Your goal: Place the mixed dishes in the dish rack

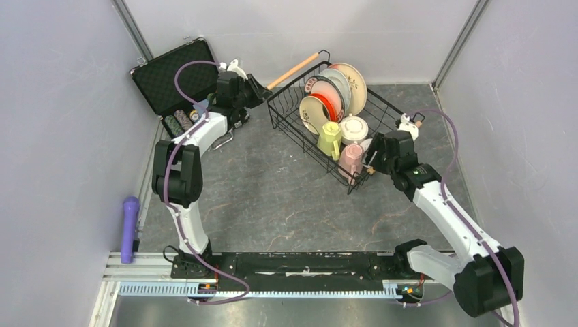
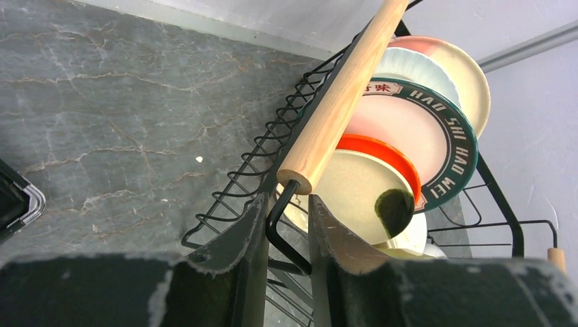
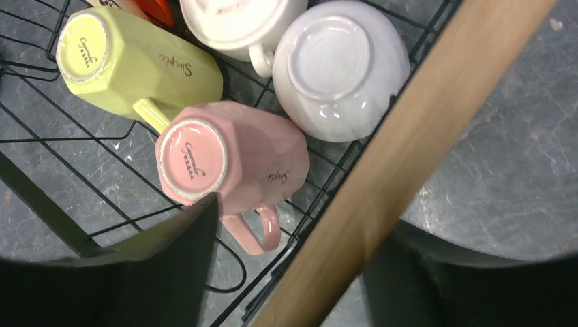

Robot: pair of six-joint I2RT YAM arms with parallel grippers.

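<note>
My left gripper (image 2: 287, 203) stands nearly together around the wire post (image 2: 274, 230) under one wooden handle (image 2: 341, 95) of the dish rack (image 1: 275, 117); I cannot tell whether it pinches. My right gripper (image 3: 307, 218) stands apart astride the other handle (image 3: 409, 143). The rack sits upper middle of the top view, holding plates (image 1: 335, 92) and mugs (image 1: 341, 144).

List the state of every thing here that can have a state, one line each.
dish rack, loaded with dishes
plates, standing on edge in the rack
yellow-green mug, base up in the rack
pink mug, base up in the rack
white bowl, upside down in the rack
black case, lid open
left gripper, shut on the rack's wire bracket
right gripper, open, astride a wooden handle
</note>
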